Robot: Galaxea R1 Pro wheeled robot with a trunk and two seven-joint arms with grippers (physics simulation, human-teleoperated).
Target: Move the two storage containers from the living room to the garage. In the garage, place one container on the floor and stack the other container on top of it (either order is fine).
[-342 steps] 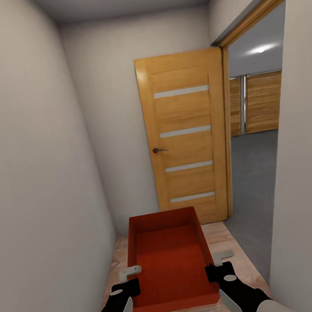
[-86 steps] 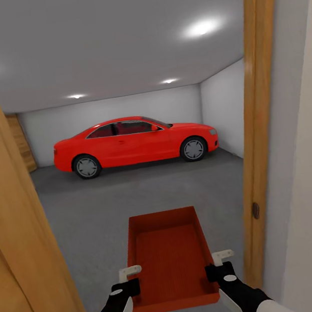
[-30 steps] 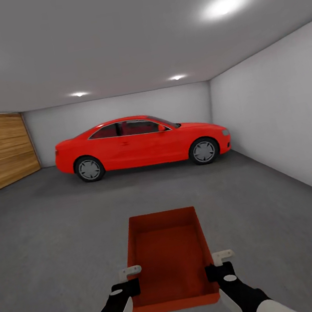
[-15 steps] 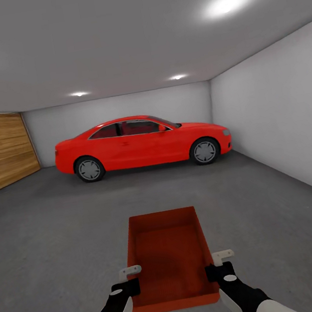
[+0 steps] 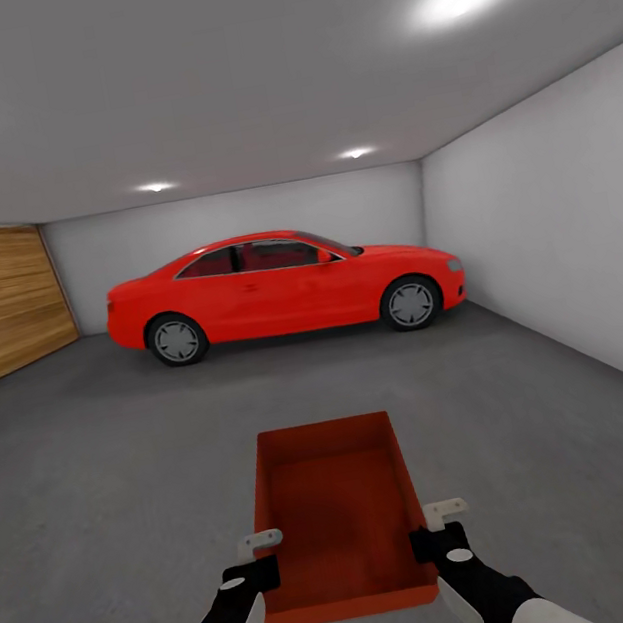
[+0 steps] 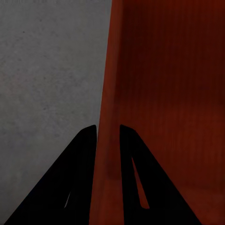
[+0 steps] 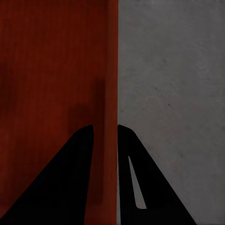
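I am in the garage, over the dark grey concrete floor (image 5: 128,484). An orange-red open-topped storage container (image 5: 337,510) hangs level in front of me, held by both arms. My left gripper (image 5: 259,555) is shut on the container's left wall (image 6: 107,140), one finger on each side of it. My right gripper (image 5: 431,527) is shut on the right wall (image 7: 111,136) in the same way. The container is empty inside.
A shiny red car (image 5: 282,288) stands side-on at the far end. A wooden panelled wall (image 5: 1,303) runs along the left, a plain white wall (image 5: 561,229) along the right. Open concrete lies between me and the car.
The view has gone from the hallway through the doorway into the garage. Over the last second it has shifted only slightly. The container stays held the same way.
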